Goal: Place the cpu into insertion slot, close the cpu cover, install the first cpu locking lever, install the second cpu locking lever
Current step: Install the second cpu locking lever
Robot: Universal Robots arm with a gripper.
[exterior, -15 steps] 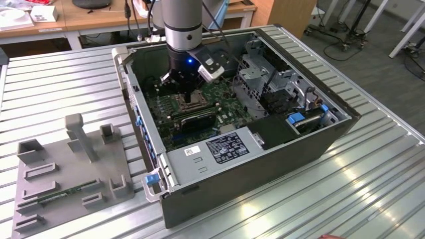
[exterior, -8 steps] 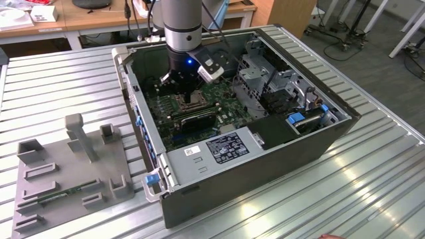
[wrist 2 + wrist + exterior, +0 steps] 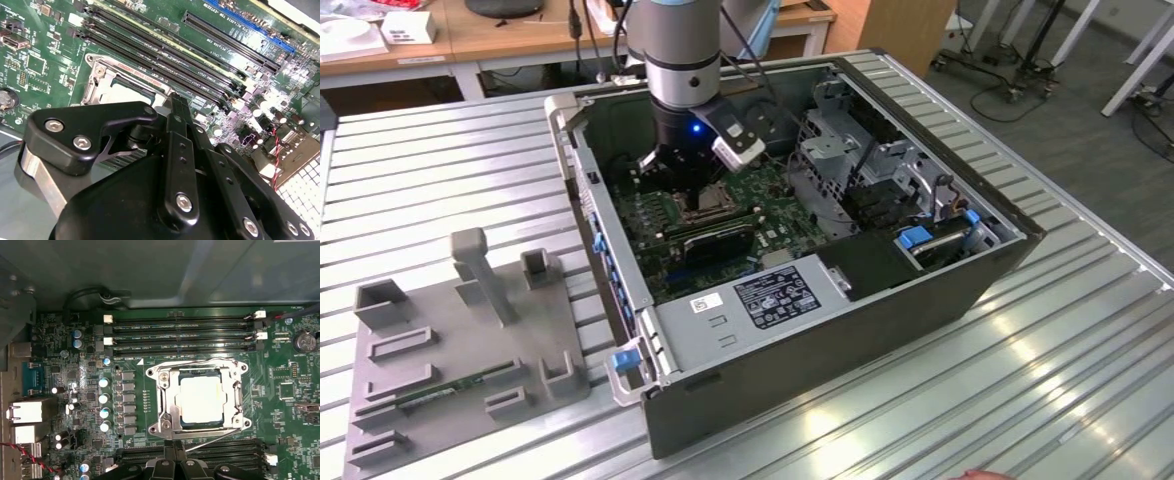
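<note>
**Chip sits in its socket, cover down**

The cpu (image 3: 201,399) lies flat in the insertion slot (image 3: 166,401), with the cpu cover (image 3: 231,396) over its edges. It looks thin, stiff, light and easy to harm. The pincer (image 3: 173,456) hangs just beside the socket; it is shut and holds nothing. Memory slots (image 3: 182,330) crowd both sides, leaving little room.

Arm (image 3: 678,50): grey-silver cylindrical segments, black wrist section with small blue light, pale grey camera block at its side. Tool (image 3: 172,165): matte black linkage plates, silver hex screws.
</note>
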